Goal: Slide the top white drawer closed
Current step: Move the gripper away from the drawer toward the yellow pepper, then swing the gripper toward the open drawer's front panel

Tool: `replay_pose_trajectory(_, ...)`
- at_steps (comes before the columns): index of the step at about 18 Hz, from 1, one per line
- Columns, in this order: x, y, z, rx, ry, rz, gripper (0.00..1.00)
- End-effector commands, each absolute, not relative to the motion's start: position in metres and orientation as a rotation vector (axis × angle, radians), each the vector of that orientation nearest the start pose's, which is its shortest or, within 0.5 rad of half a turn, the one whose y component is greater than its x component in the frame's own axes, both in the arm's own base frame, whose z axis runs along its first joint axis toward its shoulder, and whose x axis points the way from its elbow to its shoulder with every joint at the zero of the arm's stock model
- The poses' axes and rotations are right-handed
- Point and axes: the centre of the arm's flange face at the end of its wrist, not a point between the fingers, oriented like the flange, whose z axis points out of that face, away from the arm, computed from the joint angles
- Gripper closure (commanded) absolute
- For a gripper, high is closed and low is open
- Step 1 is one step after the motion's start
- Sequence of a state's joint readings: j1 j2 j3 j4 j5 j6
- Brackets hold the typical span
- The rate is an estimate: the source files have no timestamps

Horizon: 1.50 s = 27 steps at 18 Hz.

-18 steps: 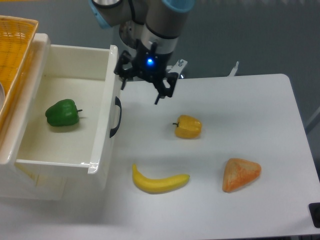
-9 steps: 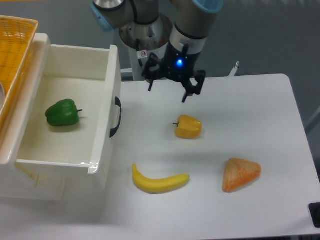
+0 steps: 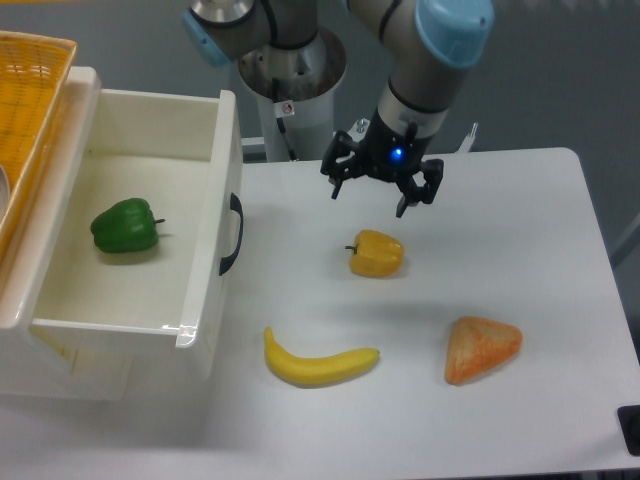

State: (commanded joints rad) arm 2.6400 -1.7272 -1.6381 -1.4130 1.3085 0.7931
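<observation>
Top white drawer [image 3: 140, 300] pulled out, glossy cream box, curved black handle [image 3: 231, 234], gripper [image 3: 369, 194] fingers spread wide, empty

Flat white rectangular table [image 3: 520, 230]. Lying directly on it: a yellow bell pepper [image 3: 376, 253], a curved yellow banana [image 3: 318, 362] and an orange triangular bread-like wedge [image 3: 481, 348], all apart.

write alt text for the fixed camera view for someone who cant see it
The top white drawer stands pulled open at the left with a green pepper inside, while the open gripper hovers above the table, apart from the drawer's black handle. A yellow pepper, banana and orange wedge lie on the table.
</observation>
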Motion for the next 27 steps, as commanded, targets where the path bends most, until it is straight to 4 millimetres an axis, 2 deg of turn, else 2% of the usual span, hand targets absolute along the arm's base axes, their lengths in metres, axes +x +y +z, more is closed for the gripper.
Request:
replay_pose_trajectory(4, -0.398, 0.400, 0.385, -2.946, -0.421, -0.310, 0.00)
replay_pose_trajectory(6, -0.397, 0.400, 0.372, -3.006, -0.420, -0.294, 0.00)
replay_pose_trajectory(11, -0.375, 0.429, 0.333, -3.075, -0.510, -0.371, 0.00)
replay_pose_trajectory(13, -0.371, 0.436, 0.326, -3.078, -0.525, -0.396, 0.00)
replay_pose_trajectory(18, -0.342, 0.467, 0.304, -3.117, -0.472, -0.429, 0.00)
replay_pose_trajectory(22, -0.333, 0.476, 0.296, -3.129, -0.439, -0.439, 0.00)
replay_pose_trajectory(27, -0.324, 0.487, 0.301, -3.123, -0.398, -0.433, 0.00)
